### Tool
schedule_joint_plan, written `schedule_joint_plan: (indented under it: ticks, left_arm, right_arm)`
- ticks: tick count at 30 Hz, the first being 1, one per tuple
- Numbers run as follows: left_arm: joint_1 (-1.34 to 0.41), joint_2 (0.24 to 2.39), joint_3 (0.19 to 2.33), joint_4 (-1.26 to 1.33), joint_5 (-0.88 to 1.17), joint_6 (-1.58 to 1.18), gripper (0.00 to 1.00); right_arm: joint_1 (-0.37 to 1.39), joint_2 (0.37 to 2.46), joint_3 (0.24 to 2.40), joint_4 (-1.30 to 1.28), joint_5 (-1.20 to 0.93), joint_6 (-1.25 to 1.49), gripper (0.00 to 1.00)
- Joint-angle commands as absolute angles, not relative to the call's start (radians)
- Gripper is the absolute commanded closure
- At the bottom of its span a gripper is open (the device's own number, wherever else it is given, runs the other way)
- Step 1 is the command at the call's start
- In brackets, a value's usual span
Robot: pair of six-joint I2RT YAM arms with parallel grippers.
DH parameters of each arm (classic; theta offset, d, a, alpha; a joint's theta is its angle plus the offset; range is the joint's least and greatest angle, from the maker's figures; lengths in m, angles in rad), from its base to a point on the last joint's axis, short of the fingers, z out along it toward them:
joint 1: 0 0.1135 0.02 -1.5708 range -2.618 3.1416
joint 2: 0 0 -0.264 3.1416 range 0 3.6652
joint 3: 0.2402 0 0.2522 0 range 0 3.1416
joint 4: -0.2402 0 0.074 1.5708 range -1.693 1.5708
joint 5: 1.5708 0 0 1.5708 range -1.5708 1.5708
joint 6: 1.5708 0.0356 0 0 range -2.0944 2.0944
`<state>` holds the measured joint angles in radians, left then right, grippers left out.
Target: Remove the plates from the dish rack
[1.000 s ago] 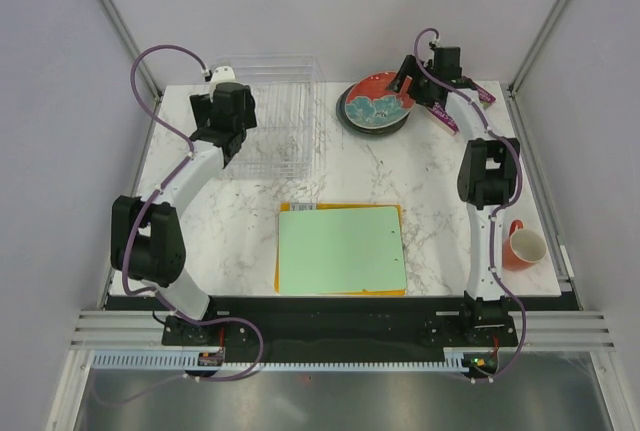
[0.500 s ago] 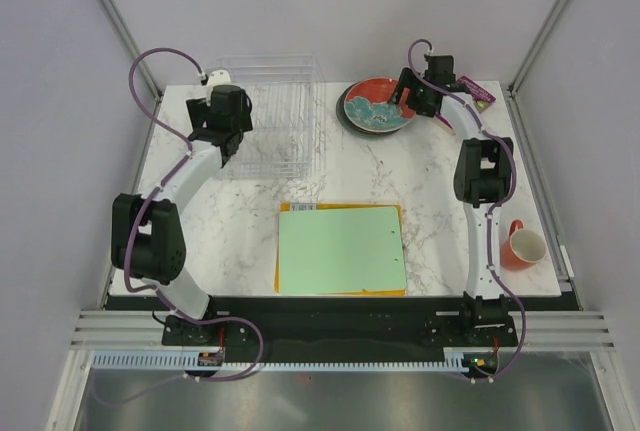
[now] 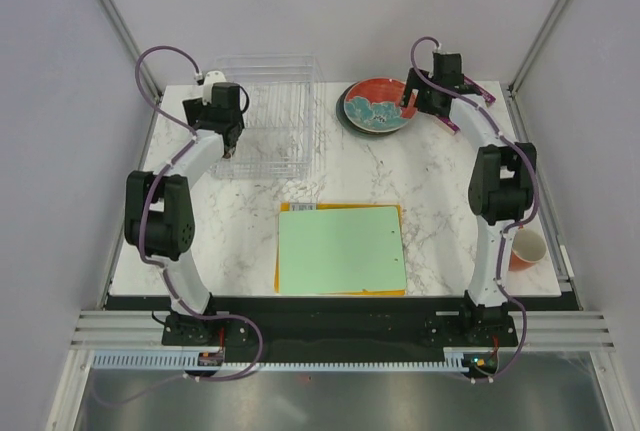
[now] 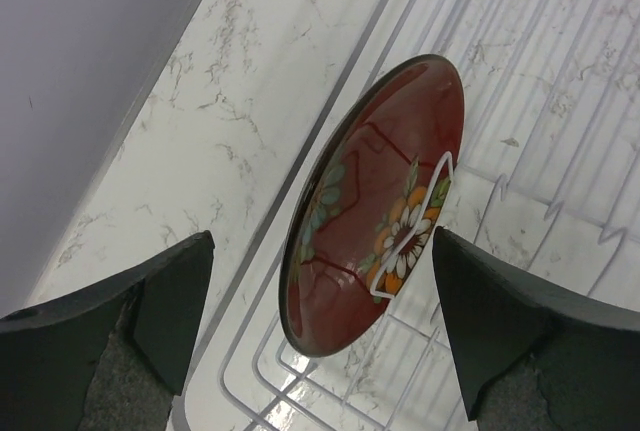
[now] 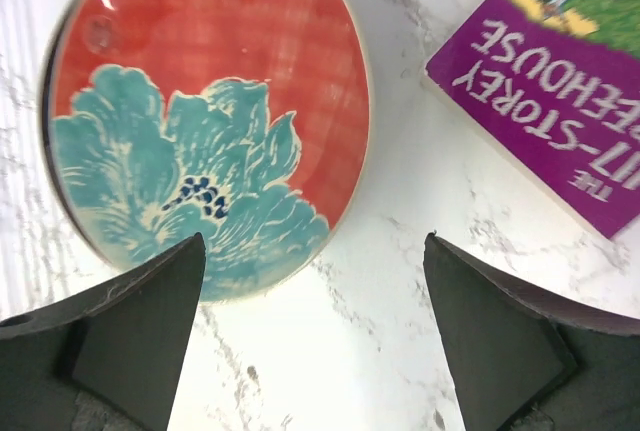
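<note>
While the left gripper point(image 4: 320, 311) hangs wide open over the left end of the dish rack point(image 3: 290, 81), I see the small dark red plate point(image 4: 375, 206) standing on its edge in a slot, between the fingers and apart from both. Near me, mid-counter point(image 3: 430, 186), a green board point(image 3: 340, 249) lies flat. Far right, the red plate with teal flower point(image 5: 205, 121) lies on a darker plate. The right gripper point(image 5: 315, 321) is above it, released, holding nothing. A purple book point(image 5: 560, 101) lies just beside.

Dark red plate point(image 4: 352, 199) upright in rack point(image 4: 560, 101)
</note>
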<state>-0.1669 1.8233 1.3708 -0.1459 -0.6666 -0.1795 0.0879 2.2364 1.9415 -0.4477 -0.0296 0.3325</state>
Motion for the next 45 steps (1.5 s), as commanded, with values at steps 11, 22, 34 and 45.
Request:
schedule_joint_plan:
  ticks: [11, 22, 34, 45]
  left_arm:
    - [-0.14, 1.901, 1.459, -0.08, -0.637, -0.127, 0.75]
    - [-0.137, 1.844, 1.453, -0.095, -0.606, -0.149, 0.98]
    - [-0.146, 1.683, 1.496, -0.126, -0.618, -0.104, 0.98]
    - [-0.146, 1.577, 1.555, -0.224, -0.546, -0.139, 0.98]
  right_arm:
    - [0.091, 1.884, 1.634, -0.275, 0.002, 0.344, 0.03]
    - [0.095, 1.769, 1.539, -0.268, -0.037, 0.344, 0.04]
    - [0.126, 1.655, 1.428, -0.255, -0.038, 0.365, 0.04]
    - [0.13, 1.583, 1.368, -0.244, -0.077, 0.376, 0.03]
